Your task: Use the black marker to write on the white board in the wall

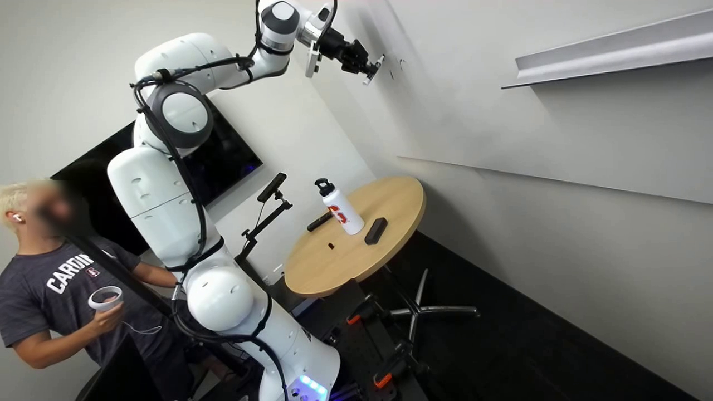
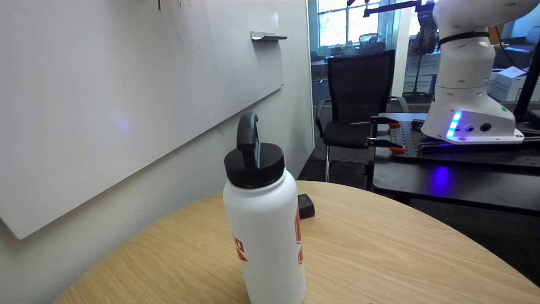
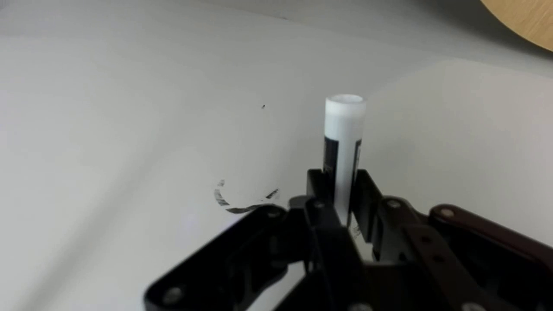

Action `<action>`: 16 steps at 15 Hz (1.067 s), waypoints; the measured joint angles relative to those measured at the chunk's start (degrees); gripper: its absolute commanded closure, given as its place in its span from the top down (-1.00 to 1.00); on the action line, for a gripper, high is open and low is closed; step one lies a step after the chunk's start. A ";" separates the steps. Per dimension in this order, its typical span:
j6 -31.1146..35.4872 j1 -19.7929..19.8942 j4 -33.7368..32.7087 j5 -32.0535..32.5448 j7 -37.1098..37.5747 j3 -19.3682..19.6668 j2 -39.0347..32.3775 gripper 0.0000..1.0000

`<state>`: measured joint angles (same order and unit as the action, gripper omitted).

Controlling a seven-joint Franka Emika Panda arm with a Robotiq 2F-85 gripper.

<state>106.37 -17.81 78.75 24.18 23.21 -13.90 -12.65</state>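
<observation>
The black marker (image 3: 345,119), a white barrel with black label strips, is pinched between both finger pads in the wrist view. My gripper (image 3: 339,190) is shut on it, and the barrel's lower part passes behind the fingers, so the writing tip is hidden. On the white board (image 3: 129,129) a curved black scribble (image 3: 239,210) lies left of the fingers. In an exterior view the gripper (image 1: 372,69) holds the marker close to the board (image 1: 473,122); whether they touch I cannot tell. Black marks (image 2: 159,5) show at the top of an exterior view, where the gripper is out of frame.
Below the arm stands a round wooden table (image 1: 390,195) with a white bottle (image 1: 342,211), a dark eraser-like block (image 1: 376,231) and a small black piece (image 1: 331,245). A ledge (image 1: 613,53) juts from the board. A person (image 1: 61,278) stands behind the arm.
</observation>
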 measured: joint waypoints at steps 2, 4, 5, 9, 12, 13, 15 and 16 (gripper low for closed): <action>0.00 0.22 0.11 -0.52 0.00 0.03 -0.04 -0.90; 0.00 0.36 0.32 -0.81 -0.02 0.04 -0.13 -0.90; 0.00 0.40 0.43 -0.90 -0.03 0.04 -0.20 -0.90; 0.01 0.82 0.82 -1.95 -0.15 0.04 -0.58 -0.90; 0.01 1.10 1.09 -2.12 -0.14 0.05 -0.57 -0.90; 0.01 1.15 1.14 -2.13 -0.12 0.05 -0.53 -0.90; 0.01 1.34 1.28 -2.13 0.07 0.07 -0.29 -0.90; 0.01 1.51 1.39 -2.13 0.41 0.08 -0.04 -0.90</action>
<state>106.38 -16.30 80.14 22.05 23.62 -13.82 -12.69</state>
